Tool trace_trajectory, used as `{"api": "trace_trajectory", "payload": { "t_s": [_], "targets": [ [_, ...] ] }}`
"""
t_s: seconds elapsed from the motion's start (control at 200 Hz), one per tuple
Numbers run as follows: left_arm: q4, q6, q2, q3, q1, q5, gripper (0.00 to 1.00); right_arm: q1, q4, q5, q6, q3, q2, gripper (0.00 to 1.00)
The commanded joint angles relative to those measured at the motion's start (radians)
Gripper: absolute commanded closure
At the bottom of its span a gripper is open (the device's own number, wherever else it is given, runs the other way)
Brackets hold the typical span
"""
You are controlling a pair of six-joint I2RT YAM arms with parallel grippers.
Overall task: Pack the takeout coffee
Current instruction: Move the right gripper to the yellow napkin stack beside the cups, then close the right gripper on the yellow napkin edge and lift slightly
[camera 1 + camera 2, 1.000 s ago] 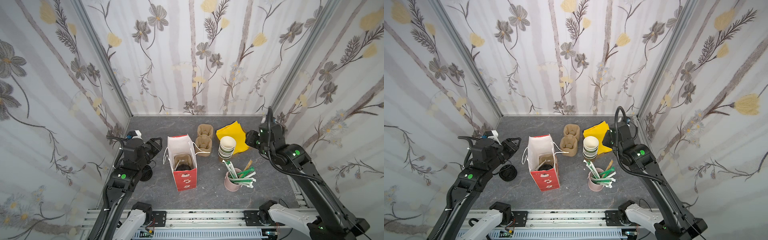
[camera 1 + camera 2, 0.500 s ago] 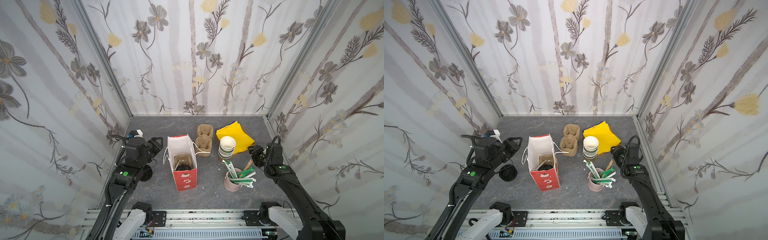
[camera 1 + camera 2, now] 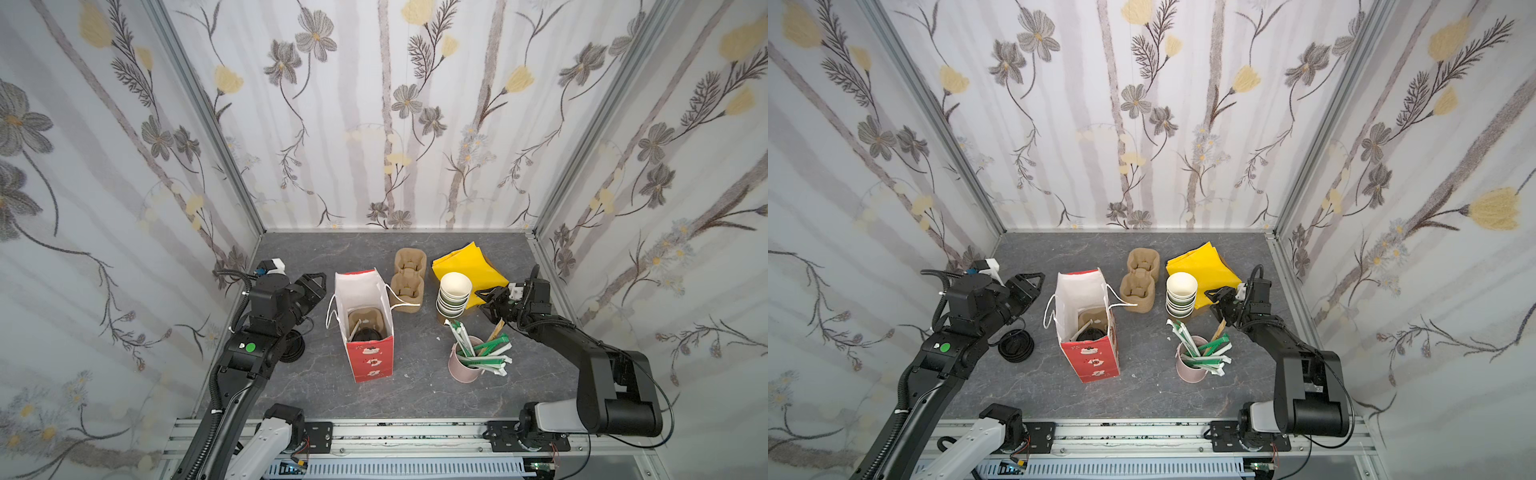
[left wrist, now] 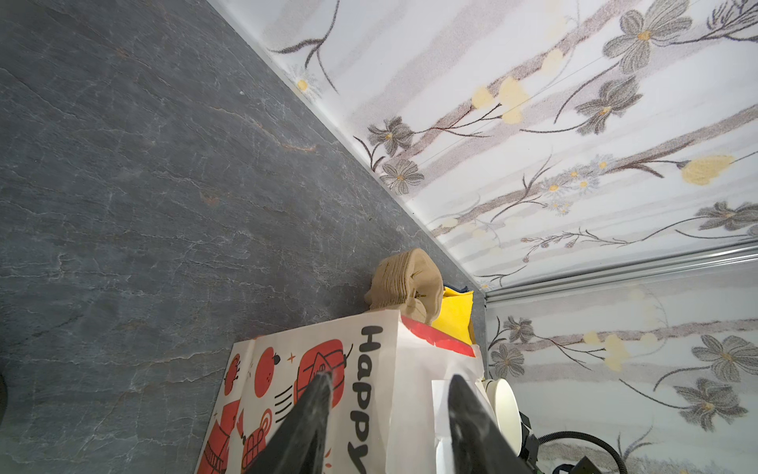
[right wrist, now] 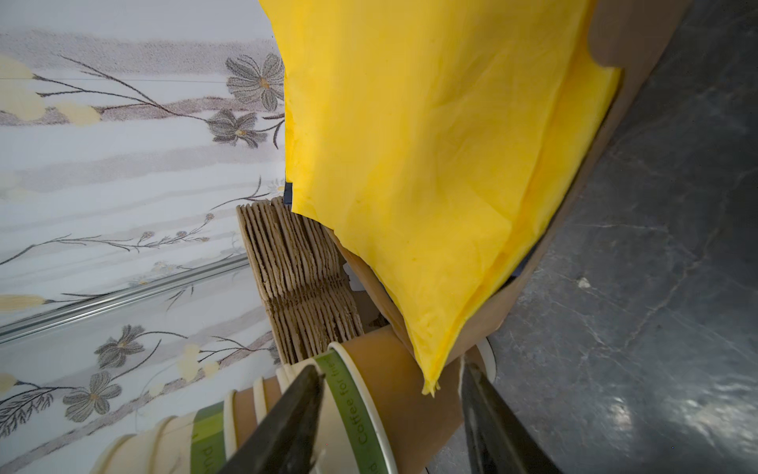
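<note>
Nearest me, right of centre, the pink cup (image 3: 460, 370) stands upright. It is stuffed with green-and-white wrapped straws (image 3: 490, 347) that splay over its rim.

Left of it, mid-table, the red-and-white paper bag (image 3: 371, 363) stands upright with its mouth gaping. Both top views look straight down into it. The takeout coffee (image 3: 366, 334) sits at the bottom, black lid up, seated in a brown cardboard carrier (image 3: 362, 318). I cannot see the cup's sides.

Left of the bag, a black round stack (image 3: 1016, 347), lids by the look, lies on the grey table (image 3: 415, 395), partly under my left arm.

My left gripper (image 3: 316, 286) hovers just beside the bag's left wall, pointing toward it. In the left wrist view its jaws are parted with nothing between them, and the printed bag face lies beyond.

My right gripper (image 3: 487, 302) sits low, just right of the stack of lidless cups (image 3: 454, 291). In the right wrist view its jaws are spread and gripping nothing. A yellow corner hangs in the gap. I cannot tell whether one finger touches the cups.

Farther back, a stack of cardboard trays (image 3: 409, 276) stands just behind the bag, with a bag handle lying against it. The yellow napkins (image 3: 465, 266) lie behind the cups on brown paper, near the floral back wall (image 3: 386, 124).
</note>
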Motion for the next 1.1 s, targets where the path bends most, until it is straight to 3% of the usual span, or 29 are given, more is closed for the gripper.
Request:
{"api": "trace_trajectory", "payload": {
  "t_s": [0.0, 0.335, 0.55, 0.879, 1.094],
  "targets": [
    [0.033, -0.007, 0.002, 0.012, 0.001, -0.014, 0.52, 0.001, 0.091, -0.061, 0.016, 0.019, 0.014, 0.46],
    [0.034, -0.01, 0.009, 0.013, 0.001, -0.019, 0.52, 0.004, 0.02, -0.011, -0.034, 0.024, 0.066, 0.44],
    [0.035, -0.015, 0.007, 0.006, 0.001, -0.017, 0.53, 0.056, 0.043, -0.045, -0.031, 0.054, 0.119, 0.45],
    [0.034, -0.014, -0.007, 0.003, 0.001, -0.021, 0.53, 0.082, 0.109, -0.044, 0.021, 0.043, 0.134, 0.57],
    [0.035, -0.012, -0.004, 0.006, 0.001, -0.018, 0.53, 0.081, 0.145, -0.041, 0.048, 0.035, 0.139, 0.73]
  ]
}}
